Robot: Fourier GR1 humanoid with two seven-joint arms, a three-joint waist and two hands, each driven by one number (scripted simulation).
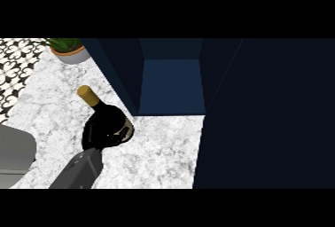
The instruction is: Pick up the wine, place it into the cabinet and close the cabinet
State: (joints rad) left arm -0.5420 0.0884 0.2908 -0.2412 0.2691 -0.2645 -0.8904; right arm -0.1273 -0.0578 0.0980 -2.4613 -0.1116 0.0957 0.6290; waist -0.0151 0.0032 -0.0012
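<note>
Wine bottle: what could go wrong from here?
1. The hand curls round the wine bottle low on its body, and the bottle tilts; it might slip.
2. The bottle sits close to the cabinet's left wall; swinging it in could clip that edge.
3. The open door crowds the opening's right side.

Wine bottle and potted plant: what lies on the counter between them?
Nothing: in the head view only bare marble counter separates the wine bottle from the potted plant.

**Count of things beside the cabinet**

One dark blue cabinet (171, 84) stands open on one marble counter (163, 146). Left of the cabinet there are one wine bottle (98, 108), one black hand (101, 133) and, farther left, one potted plant (68, 49).
</note>
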